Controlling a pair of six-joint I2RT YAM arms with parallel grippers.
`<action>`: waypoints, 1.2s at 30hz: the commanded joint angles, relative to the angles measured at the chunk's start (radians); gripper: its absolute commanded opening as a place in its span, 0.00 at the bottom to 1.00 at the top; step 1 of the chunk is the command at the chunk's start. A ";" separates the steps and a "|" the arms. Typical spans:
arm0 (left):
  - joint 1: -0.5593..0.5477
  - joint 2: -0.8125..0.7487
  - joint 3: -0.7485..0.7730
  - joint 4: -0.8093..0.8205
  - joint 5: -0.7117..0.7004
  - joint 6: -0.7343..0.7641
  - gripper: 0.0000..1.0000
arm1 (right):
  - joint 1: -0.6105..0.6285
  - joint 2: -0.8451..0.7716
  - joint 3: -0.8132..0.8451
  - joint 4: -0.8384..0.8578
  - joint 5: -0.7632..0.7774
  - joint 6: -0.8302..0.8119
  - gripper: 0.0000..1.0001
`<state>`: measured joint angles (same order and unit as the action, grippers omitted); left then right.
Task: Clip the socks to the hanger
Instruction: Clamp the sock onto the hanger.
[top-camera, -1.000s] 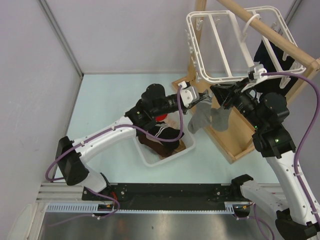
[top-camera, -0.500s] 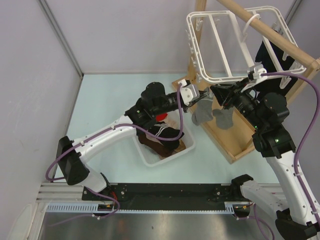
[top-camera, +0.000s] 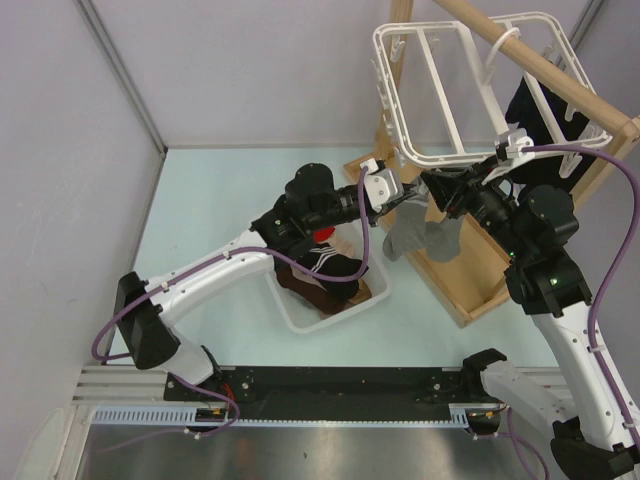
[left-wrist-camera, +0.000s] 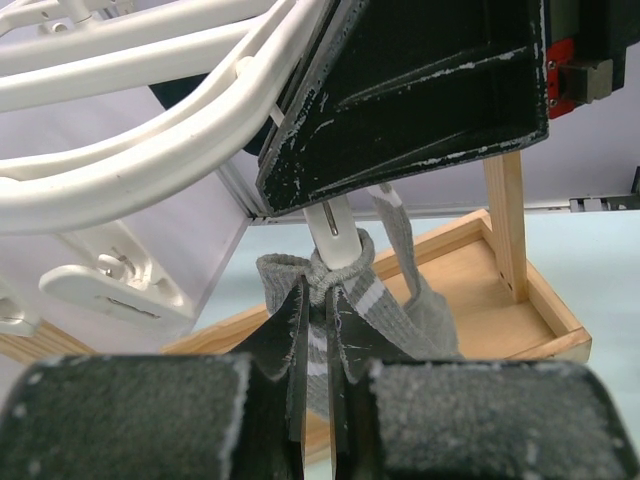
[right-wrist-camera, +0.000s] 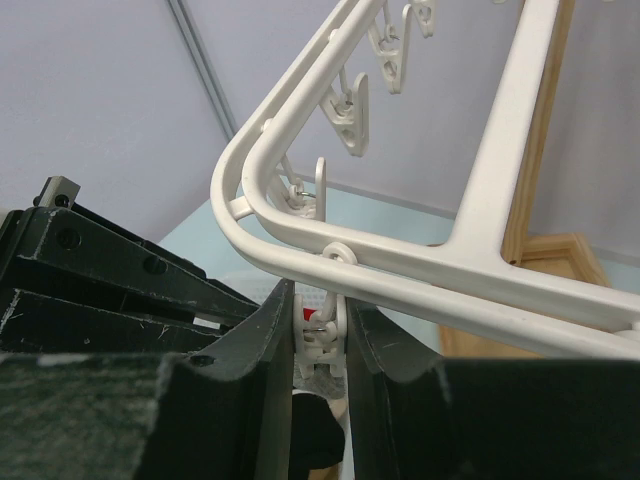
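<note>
Pinching grey sock (left-wrist-camera: 400, 312) cuff in my left gripper (left-wrist-camera: 318, 322), directly beneath clip (left-wrist-camera: 337, 236); my right gripper (right-wrist-camera: 320, 322) jaws squeeze that clip at hanger (right-wrist-camera: 400, 268) corner.

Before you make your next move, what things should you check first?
1. Sock held: the left gripper pinches the grey sock by its cuff. Ok.
2. Clip held: the right gripper is closed on the clip. Ok.
3. Cuff caught inside the clip: its tip meets the cuff, but the bite is hidden. Cannot tell.
4. The hanger is hooked over the wooden pole. Ok.
5. Sock hangs free, clear of the basket. Ok.
</note>
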<state>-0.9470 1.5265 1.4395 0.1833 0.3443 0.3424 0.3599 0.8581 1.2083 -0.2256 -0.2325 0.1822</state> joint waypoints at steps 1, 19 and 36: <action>-0.013 0.003 0.059 0.022 0.001 0.020 0.00 | 0.008 -0.007 0.008 -0.020 -0.010 -0.012 0.17; -0.021 -0.012 0.084 -0.067 0.024 -0.045 0.00 | 0.019 -0.021 0.008 -0.046 0.097 -0.058 0.17; -0.029 0.086 0.249 -0.176 -0.094 -0.029 0.00 | 0.053 -0.018 0.008 -0.047 0.074 -0.069 0.16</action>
<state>-0.9630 1.5993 1.6180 0.0032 0.2893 0.3145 0.3943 0.8459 1.2083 -0.2565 -0.1375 0.1219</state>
